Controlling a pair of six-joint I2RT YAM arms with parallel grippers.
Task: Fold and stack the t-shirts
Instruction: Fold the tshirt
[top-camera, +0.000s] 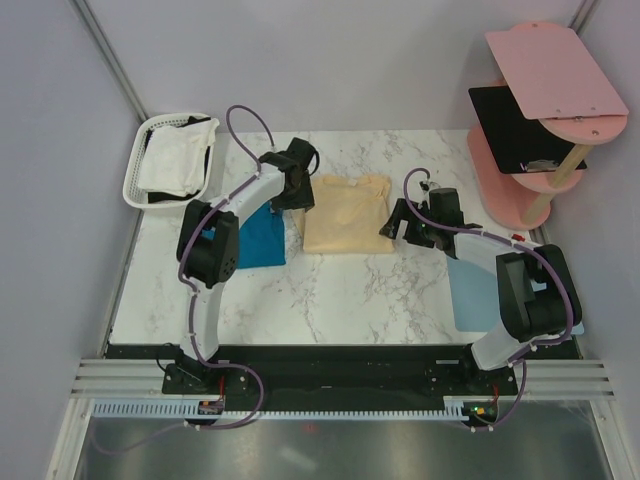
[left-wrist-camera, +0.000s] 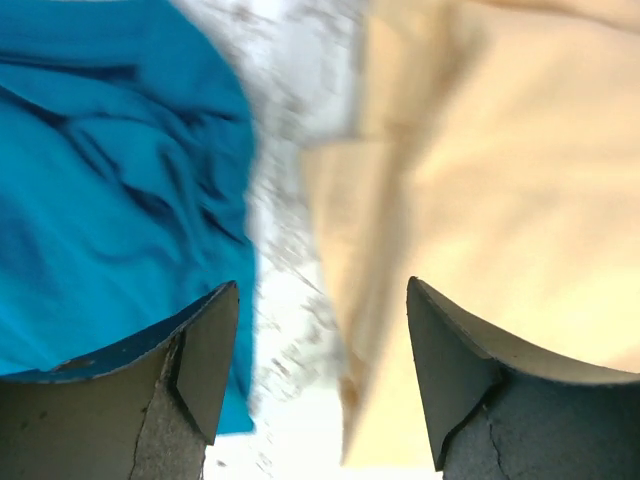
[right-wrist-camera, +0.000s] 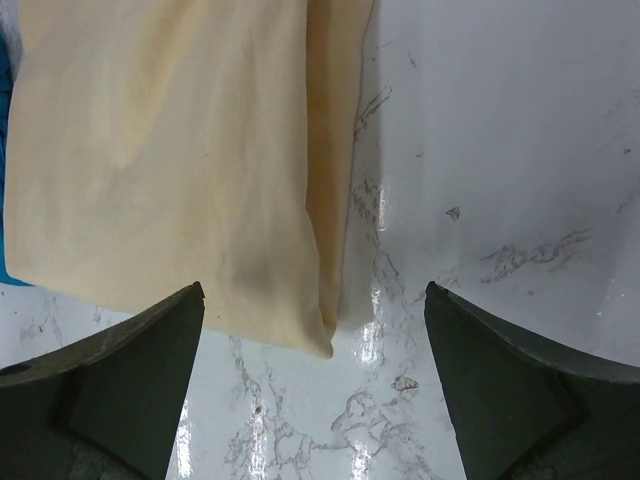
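White t-shirt (top-camera: 178, 158) lies bunched in the white slotted basket (top-camera: 133, 186) at the far left corner of the marble table (top-camera: 330, 295). To its right and nearer, the teal t-shirt (top-camera: 262, 240) rests on the marble, rumpled in the left wrist view and partly hidden under the left arm in the top view.

The left gripper (left-wrist-camera: 322, 330) sits above the strip of bare marble that separates the teal shirt from the pale yellow-cream t-shirt (top-camera: 345, 215). Its jaws are spread wide, with nothing between them. One finger (left-wrist-camera: 205, 360) shows over the teal cloth and the other over the cream cloth. Whether either touches the cloth I cannot tell.

The cream shirt lies flat in the middle of the table, folded to a rough rectangle, just beside the teal one but apart from it. In the right wrist view its right side shows a doubled layer along the edge.

The right gripper (right-wrist-camera: 315, 345) is at the cream shirt's right edge, jaws spread wide and empty — the shirt's corner shows between the two fingers (right-wrist-camera: 130, 375), with bare marble under the rest of the gap.

Farther right, a flat light-blue mat (top-camera: 465, 295) lies under the right arm. A pink tiered stand (top-camera: 545, 75) is at the far right.
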